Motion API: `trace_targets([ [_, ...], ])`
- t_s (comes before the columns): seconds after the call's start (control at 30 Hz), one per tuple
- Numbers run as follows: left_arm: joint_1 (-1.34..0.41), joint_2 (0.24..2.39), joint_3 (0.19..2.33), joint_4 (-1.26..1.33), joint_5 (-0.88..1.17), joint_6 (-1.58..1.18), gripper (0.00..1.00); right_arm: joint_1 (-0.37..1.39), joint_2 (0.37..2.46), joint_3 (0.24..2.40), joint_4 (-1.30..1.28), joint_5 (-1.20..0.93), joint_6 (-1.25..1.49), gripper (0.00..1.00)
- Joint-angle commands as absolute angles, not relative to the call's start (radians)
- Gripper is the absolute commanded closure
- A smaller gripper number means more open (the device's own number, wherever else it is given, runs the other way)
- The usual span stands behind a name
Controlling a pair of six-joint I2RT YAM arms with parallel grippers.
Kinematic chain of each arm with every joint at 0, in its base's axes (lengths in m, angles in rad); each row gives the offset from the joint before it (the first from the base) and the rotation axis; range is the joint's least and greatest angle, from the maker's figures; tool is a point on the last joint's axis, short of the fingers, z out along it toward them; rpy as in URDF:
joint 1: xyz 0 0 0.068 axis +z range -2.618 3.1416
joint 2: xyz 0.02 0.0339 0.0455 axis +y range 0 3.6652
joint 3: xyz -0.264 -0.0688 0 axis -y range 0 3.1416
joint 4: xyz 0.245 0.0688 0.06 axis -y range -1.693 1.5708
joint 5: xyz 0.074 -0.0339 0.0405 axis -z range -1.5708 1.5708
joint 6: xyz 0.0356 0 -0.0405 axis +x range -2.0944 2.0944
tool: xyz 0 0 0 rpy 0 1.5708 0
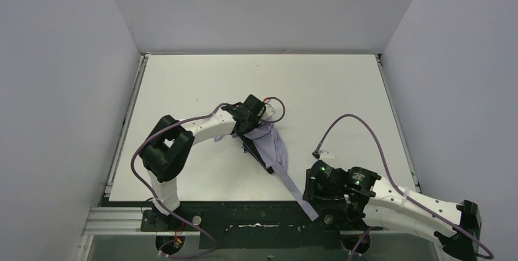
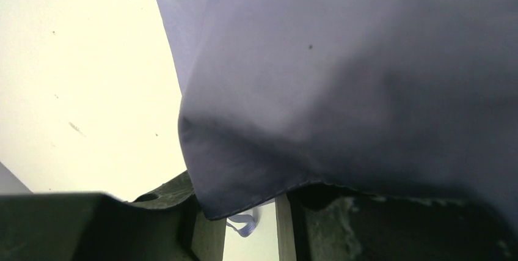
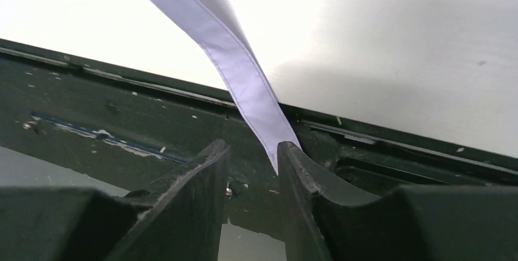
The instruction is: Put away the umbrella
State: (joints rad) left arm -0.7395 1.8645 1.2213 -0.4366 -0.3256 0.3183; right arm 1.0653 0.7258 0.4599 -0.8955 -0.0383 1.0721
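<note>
Fabric of the umbrella (image 1: pixel 273 146) lies bunched mid-way along the worktop (image 1: pixel 201 84), toward its near edge, draping the left pincer (image 1: pixel 249 131), whose grip cannot be told. Its strip (image 3: pixel 238 71) trails over that edge to the right pincer (image 3: pixel 251 157), spread apart, though whether it is poised to pinch it or has just let go cannot be told.

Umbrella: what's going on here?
Two arms are working on a lavender umbrella lying mid-table. The left pincer sits on its bunched fabric, though whether it has a grip cannot be told. A long fabric strip trails from the umbrella past the near edge. Its tip lies beneath the open fingers of the right pincer, not clamped.
</note>
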Motion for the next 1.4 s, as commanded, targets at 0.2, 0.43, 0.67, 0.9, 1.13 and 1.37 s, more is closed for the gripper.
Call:
trace_targets([
  [0.2,-0.794,1.782,1.12,-0.258,-0.413,0.372,1.0,0.954,0.696,0.734,-0.827,0.389,0.853,0.38],
  [0.43,-0.901,1.735,0.989,-0.08,-0.51,0.437,1.0,0.467,0.948,0.852,-0.467,0.108,0.58,0.33],
  [0.67,-1.05,1.741,0.815,0.288,-0.645,0.652,1.0,0.164,1.282,0.943,-0.026,-0.405,0.428,0.28],
  [0.9,-1.112,1.711,0.627,0.582,-0.519,0.832,1.0,0.14,1.536,1.191,-0.201,-0.779,0.169,0.24],
  [1.13,-1.127,1.764,0.519,0.861,-0.464,0.992,1.0,0.251,1.675,1.366,-0.629,-0.908,-0.279,0.16],
  [1.37,-1.137,1.793,0.504,0.917,-0.459,1.022,1.0,0.321,1.736,1.336,-0.792,-0.909,-0.463,0.1],
])
